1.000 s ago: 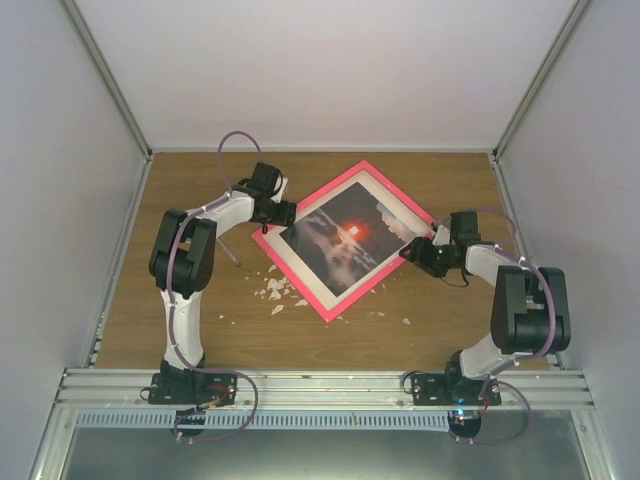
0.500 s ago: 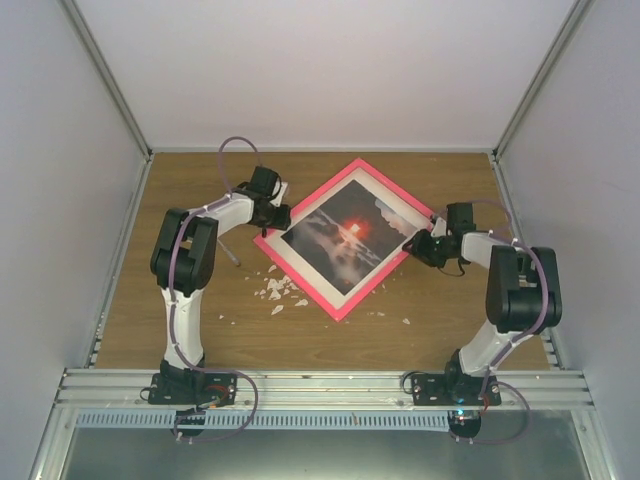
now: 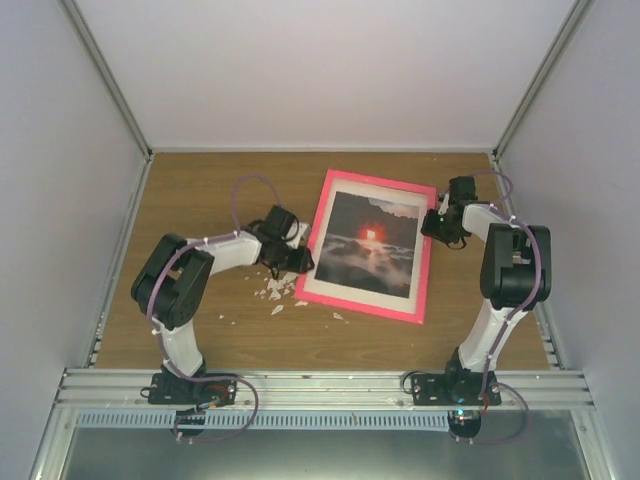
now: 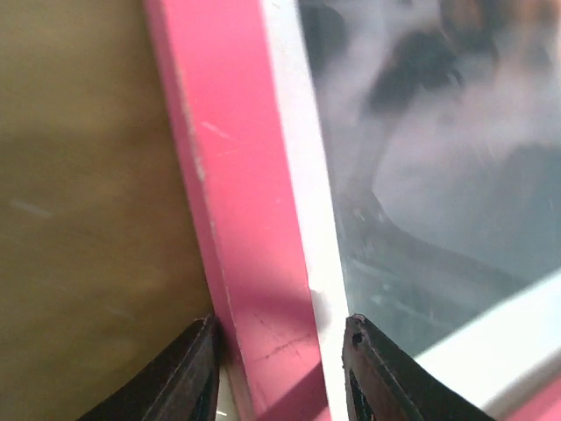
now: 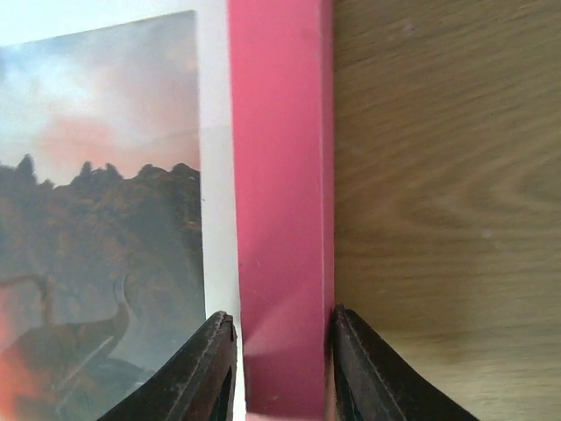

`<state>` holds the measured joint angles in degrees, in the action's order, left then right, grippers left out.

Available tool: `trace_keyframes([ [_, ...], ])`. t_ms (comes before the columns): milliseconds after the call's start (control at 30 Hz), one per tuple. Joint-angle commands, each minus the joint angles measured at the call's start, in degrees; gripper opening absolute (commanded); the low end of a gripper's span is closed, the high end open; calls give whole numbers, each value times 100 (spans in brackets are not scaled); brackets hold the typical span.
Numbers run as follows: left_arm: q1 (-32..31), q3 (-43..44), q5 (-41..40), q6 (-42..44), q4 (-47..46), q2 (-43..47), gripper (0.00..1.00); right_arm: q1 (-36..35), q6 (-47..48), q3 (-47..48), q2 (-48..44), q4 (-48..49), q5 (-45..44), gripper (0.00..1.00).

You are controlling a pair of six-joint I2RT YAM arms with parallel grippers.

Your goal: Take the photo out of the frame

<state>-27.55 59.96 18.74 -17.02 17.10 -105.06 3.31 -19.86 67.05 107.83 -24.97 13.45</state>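
The pink-red frame (image 3: 425, 262) lies face up mid-table, nearly square to the table. The photo (image 3: 368, 240) of dark cliffs and a red sun sits inside it behind a white mat. My left gripper (image 3: 302, 262) is at the frame's left rail near the lower left corner. In the left wrist view the gripper (image 4: 280, 361) straddles the pink rail (image 4: 237, 202), with the photo (image 4: 438, 175) to the right. My right gripper (image 3: 437, 218) is at the right rail near the top right corner. In the right wrist view the gripper (image 5: 279, 351) pinches the rail (image 5: 280, 175), beside the photo (image 5: 114, 237).
White crumbs (image 3: 273, 291) lie on the wooden table just left of the frame's lower left corner, and one more (image 3: 337, 316) lies below its bottom rail. Grey walls close the table in at the back and both sides.
The frame has turned counter-clockwise from a diamond position to nearly upright. My left gripper swung nearer and to the right with it; my right gripper swung farther back.
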Motion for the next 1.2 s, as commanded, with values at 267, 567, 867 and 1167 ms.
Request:
trace_keyframes([
  [267,-1007,-708,17,-939,58,710,49,44,522,407,14,-523,-624,40],
  [567,-1020,-390,-1225,-988,222,1020,65,-4,263,-339,-1186,-264,-652,63],
  [867,-1357,419,-1983,-792,555,334,69,-19,231,-1080,-1494,-258,-724,64],
  [1167,-1501,908,-2122,-665,683,-288,64,-18,263,-1422,-1238,-58,-979,53],
])
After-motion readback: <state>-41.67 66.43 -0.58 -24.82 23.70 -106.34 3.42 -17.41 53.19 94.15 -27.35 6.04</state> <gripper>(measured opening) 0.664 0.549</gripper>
